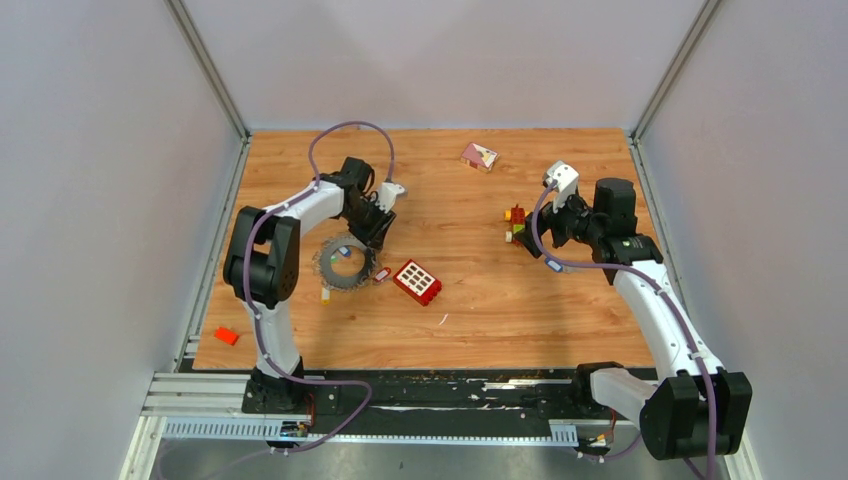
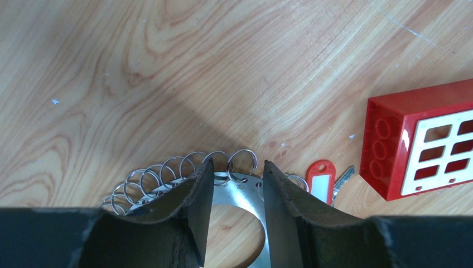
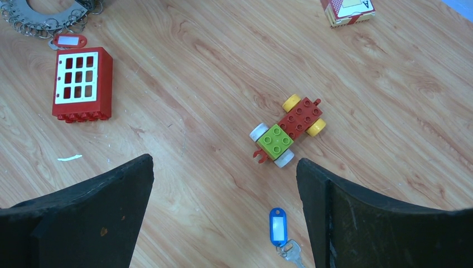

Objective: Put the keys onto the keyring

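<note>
— Why is the left gripper (image 2: 238, 165) set down over the keyring (image 2: 237, 191)?

— The flat grey band is straddled by it at the outer rim, where the small wire loops (image 2: 167, 174) are strung. It is judged that the keyring is to be steadied there, or one loop picked out. The jaws are seen part-way apart, but whether anything is clamped cannot be told.

— And what is to be hung on it?

— A red-tagged key (image 2: 321, 181) is found just beside the rim, between the keyring and the red window brick (image 2: 390, 139). Whether it is already hooked on cannot be told. A blue-tagged key (image 3: 277, 225) lies well apart, near the toy car (image 3: 287, 131).

— Hence the right gripper (image 3: 225, 162)?

— Yes. It is held above that key with its jaws spread wide and nothing in them, presumably so that the key can be fetched.
</note>
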`<state>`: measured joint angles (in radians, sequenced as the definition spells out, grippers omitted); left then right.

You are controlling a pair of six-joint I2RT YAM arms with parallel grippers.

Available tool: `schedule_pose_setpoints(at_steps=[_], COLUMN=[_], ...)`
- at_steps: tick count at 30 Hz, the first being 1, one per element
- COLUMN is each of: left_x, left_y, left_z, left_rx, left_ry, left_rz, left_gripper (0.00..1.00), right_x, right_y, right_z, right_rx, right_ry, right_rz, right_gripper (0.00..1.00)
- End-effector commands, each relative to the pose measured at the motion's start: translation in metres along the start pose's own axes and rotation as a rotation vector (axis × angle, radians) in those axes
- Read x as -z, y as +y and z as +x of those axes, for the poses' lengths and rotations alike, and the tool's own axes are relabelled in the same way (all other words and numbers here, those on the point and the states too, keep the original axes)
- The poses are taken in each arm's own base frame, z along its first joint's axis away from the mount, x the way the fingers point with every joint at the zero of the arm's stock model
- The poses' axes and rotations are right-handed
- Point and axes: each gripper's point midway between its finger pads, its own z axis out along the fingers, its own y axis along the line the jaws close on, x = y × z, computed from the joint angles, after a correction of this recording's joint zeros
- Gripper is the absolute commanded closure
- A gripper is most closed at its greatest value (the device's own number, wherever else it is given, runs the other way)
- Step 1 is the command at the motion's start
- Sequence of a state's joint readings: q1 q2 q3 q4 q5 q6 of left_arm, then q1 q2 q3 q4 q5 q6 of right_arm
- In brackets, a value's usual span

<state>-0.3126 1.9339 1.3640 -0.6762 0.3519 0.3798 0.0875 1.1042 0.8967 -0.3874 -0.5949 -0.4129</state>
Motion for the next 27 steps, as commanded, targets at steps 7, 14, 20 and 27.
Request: schedule_pose_setpoints(at_steps=[7, 14, 20, 27], left_x=[-0.011, -0.011, -0.007, 0.010], left_y=[-0.003, -0.009, -0.012, -0.012], left_z=[0.008, 0.011, 0.010, 0.002], left_rx=[-0.011, -0.020, -0.025, -0.063], left_ry=[0.028, 0.025, 0.025, 0.009], left_rz=[0.020, 0.047, 0.055, 0.041], left_gripper=[0.56, 0.64, 0.76, 0.88], right_x=[0.003, 0.002, 0.001, 0.000], right_y=[-0.001, 0.000, 0.000, 0.001], right_z=[-0.019, -0.018, -0.017, -0.016], right_rx=[0.044, 0.047, 0.049, 0.049], right_ry=[-0.039, -0.034, -0.029, -0.027], right_rz=[-0.001, -0.005, -0.008, -0.011], right_gripper=[0.00, 0.00, 0.00, 0.00])
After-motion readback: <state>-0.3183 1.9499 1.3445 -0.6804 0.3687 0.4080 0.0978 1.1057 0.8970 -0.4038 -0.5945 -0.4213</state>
